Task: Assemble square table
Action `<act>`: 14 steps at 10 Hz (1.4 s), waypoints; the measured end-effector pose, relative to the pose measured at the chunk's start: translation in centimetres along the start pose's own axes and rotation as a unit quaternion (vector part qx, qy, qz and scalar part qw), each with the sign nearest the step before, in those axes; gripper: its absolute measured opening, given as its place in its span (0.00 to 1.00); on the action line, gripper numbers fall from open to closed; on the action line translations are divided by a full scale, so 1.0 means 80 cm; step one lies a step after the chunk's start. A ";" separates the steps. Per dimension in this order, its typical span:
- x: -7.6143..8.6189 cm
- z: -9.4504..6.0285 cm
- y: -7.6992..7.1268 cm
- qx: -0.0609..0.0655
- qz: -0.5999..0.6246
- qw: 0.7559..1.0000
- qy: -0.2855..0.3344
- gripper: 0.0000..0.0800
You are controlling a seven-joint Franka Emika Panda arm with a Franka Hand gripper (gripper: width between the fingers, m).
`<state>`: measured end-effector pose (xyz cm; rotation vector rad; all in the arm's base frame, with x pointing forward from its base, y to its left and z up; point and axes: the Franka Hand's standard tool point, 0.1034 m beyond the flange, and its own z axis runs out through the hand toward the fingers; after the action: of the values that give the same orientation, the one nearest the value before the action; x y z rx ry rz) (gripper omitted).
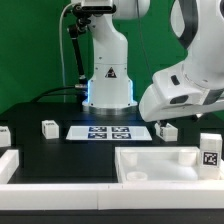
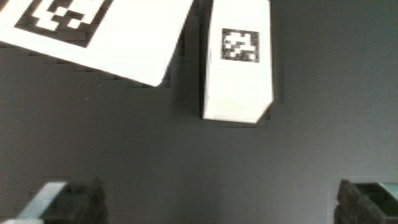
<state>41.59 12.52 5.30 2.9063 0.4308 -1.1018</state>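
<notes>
The square table top (image 1: 160, 166), white with a raised rim, lies at the front on the exterior view's right. Tagged white legs lie apart on the black table: one leg (image 1: 48, 128) left of the marker board, one leg (image 1: 4, 134) at the far left, one leg (image 1: 209, 151) at the right. In the wrist view another white leg (image 2: 240, 60) with a tag lies beside the marker board's corner (image 2: 89, 35). My gripper (image 1: 165, 128) (image 2: 217, 208) hangs above the table just right of the marker board. It is open, with only bare black table between its fingertips (image 2: 63, 205).
The marker board (image 1: 110, 131) lies flat in front of the robot base (image 1: 108, 85). Low white border rails (image 1: 12, 166) run along the front and the left edge. A green backdrop stands behind the table.
</notes>
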 end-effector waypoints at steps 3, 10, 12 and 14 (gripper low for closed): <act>0.000 0.003 0.000 0.000 0.001 1.000 -0.002 0.81; -0.021 0.055 -0.014 0.000 0.015 0.999 -0.044 0.81; -0.025 0.089 -0.019 -0.004 0.043 0.996 -0.073 0.81; -0.024 0.095 -0.019 -0.004 0.046 0.996 -0.078 0.81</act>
<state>34.90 12.78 0.98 2.7745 0.2940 -1.2956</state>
